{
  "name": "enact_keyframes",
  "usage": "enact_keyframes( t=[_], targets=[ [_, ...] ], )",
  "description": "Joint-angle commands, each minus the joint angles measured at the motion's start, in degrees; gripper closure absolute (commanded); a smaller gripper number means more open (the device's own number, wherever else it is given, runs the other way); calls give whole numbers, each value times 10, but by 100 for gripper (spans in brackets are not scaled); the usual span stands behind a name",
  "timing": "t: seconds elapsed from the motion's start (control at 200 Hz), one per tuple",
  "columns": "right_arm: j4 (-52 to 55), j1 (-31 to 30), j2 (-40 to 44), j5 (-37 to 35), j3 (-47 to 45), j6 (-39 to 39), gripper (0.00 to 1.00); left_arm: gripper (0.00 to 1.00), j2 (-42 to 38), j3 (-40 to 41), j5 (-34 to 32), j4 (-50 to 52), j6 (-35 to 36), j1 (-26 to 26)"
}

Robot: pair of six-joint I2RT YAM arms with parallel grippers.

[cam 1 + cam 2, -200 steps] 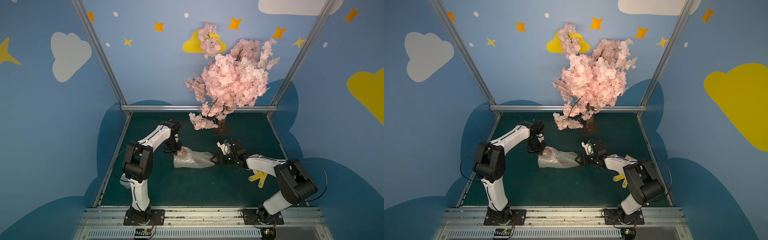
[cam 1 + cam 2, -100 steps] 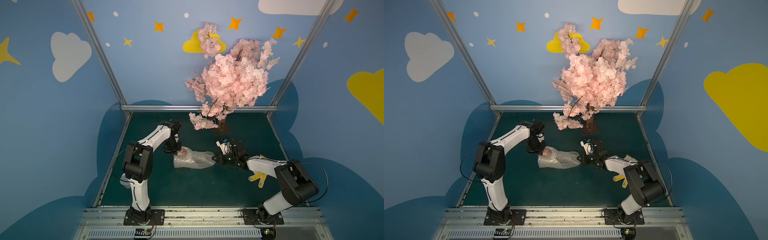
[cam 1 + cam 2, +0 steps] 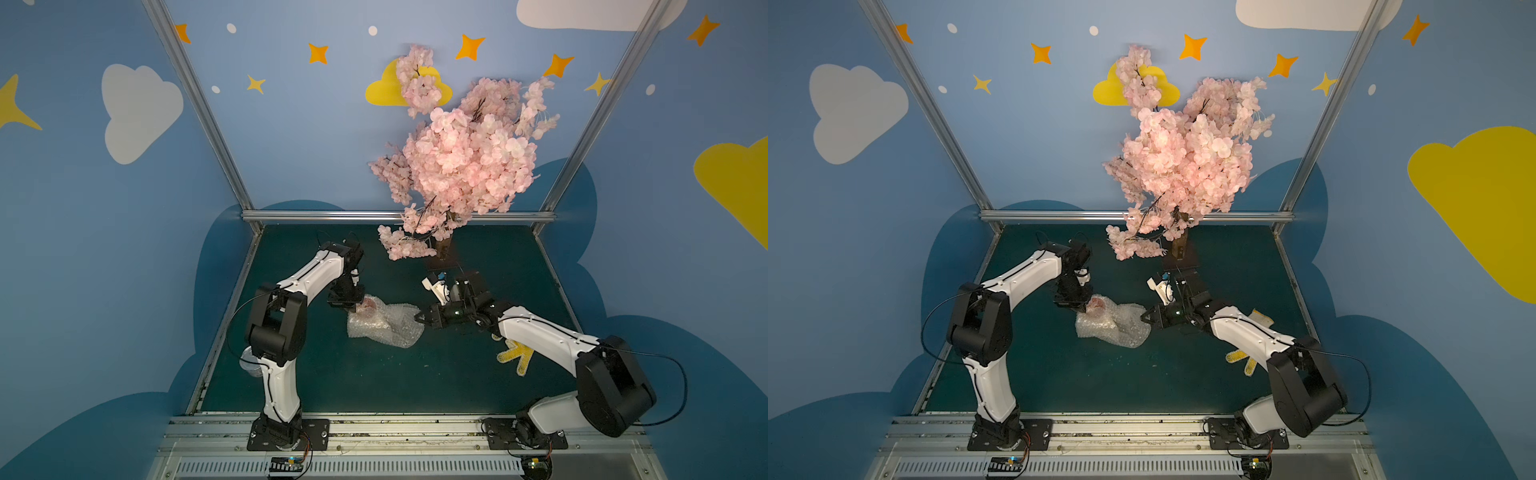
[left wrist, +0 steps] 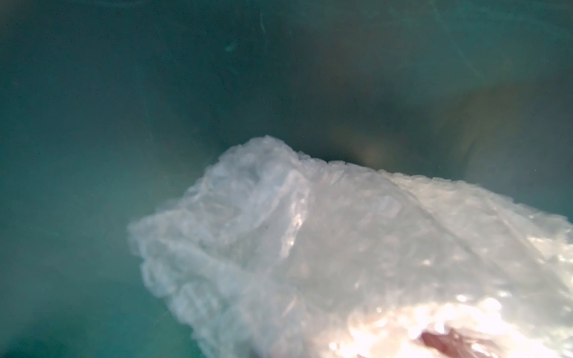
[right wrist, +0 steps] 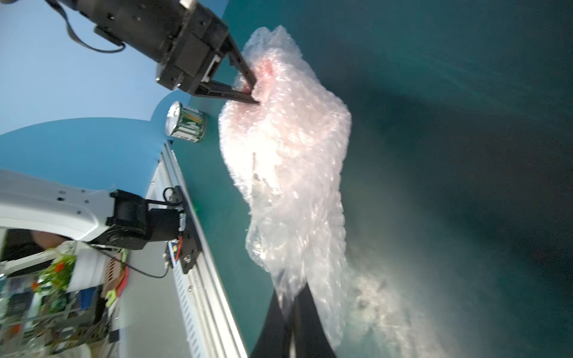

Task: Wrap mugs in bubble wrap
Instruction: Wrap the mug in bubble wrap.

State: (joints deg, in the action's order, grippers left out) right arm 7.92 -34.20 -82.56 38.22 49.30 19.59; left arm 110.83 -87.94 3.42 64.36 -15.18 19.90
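Bubble wrap (image 3: 386,328), clamped at opposite ends by left gripper (image 5: 254,93) and right gripper (image 3: 417,318), could tear or bare the mug (image 3: 370,304) if tugged.

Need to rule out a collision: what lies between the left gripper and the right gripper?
Only the bubble wrap, bundled over the mug; both top views show it spanning from left gripper to right gripper.

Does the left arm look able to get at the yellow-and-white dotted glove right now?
Probably not: the left gripper is shut on the clear bubble wrap, and the yellow-and-white dotted glove lies on the far side, partly under the right arm's white forearm.
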Motion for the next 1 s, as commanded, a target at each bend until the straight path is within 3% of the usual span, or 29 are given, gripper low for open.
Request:
enact_keyframes(
  t=[0.0, 0.325, 0.521, 0.741, 0.876, 0.991],
  targets=[
    [41, -11, 3, 60, 30, 41, 100, 97, -1, -24, -21, 30, -13, 15],
    [-101, -38, -88, 160, 95, 188, 100, 97, 4, -15, -12, 7, -10, 55],
    [-210, -56, -160, 154, 114, 263, 100, 97, 7, -13, -4, -6, -6, 74],
    [-286, -74, -240, 102, 141, 325, 100, 97, 5, -7, 5, -18, 5, 81],
    [-245, -84, -264, 48, 161, 312, 100, 97, 7, -7, 6, -24, 13, 81],
    [-126, -98, -275, -12, 203, 261, 100, 97, 4, -3, 21, -37, 15, 81]
  ],
)
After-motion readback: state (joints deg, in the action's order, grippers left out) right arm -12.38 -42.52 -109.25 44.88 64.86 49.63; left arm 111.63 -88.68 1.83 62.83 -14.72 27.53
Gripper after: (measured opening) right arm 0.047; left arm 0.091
